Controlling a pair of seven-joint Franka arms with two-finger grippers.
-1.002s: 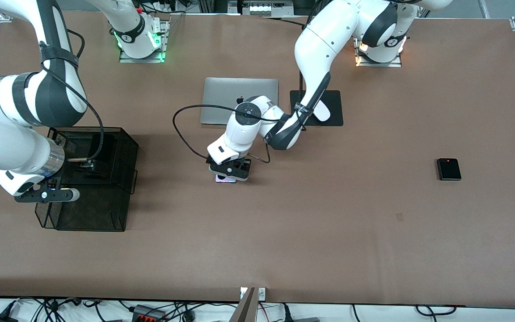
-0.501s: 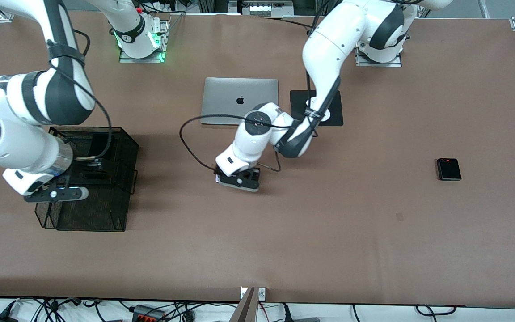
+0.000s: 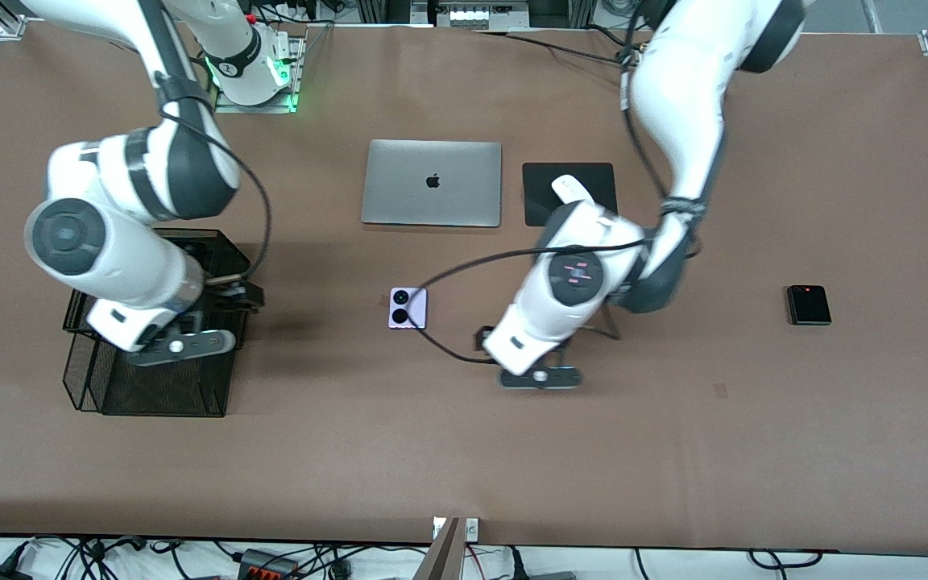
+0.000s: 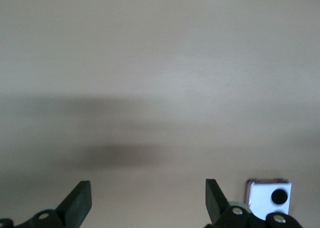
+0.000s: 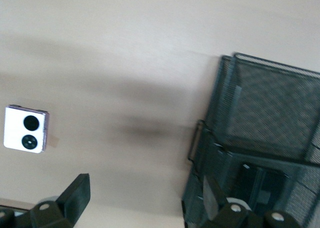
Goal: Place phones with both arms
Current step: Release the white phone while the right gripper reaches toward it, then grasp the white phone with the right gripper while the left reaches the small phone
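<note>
**Front view: both pincers wide and empty, two phones flat on desk**

Front view, from the right arm's end of the desk [image 3: 464, 451] to the left arm's end. Black wire-mesh basket [image 3: 150, 387] at the right arm's end, standing on the desk. Right pincer [image 3: 178, 348] up over the basket's edge, fingers spread wide, nothing between them. Seen from the right wrist view: same basket [image 5: 270, 138] with dark shapes inside, too unclear to name; one black fingertip [image 5: 80, 188] over bare desk, the second over the basket.

Silver laptop [image 3: 432, 193], lid closed, toward the robots' bases. Lilac-white phone [image 3: 408, 308] nearer to the front camera than the laptop, flat on the desk, two black circles up, touching neither pincer. Same phone in the right wrist view [image 5: 26, 129] and partly in the left wrist view [image 4: 267, 198].

Black mouse pad [image 3: 569, 193] just beside the laptop, white mouse [image 3: 570, 189] on it.

Left pincer [image 3: 540, 377] over bare desk, between the lilac-white phone and the squarish black phone, fingers spread wide and empty. Left wrist view: two black fingertips [image 4: 80, 200] well apart, only desk surface between.

Squarish black phone [image 3: 809, 304] toward the left arm's end, flat on the desk, well apart from the left pincer.
</note>
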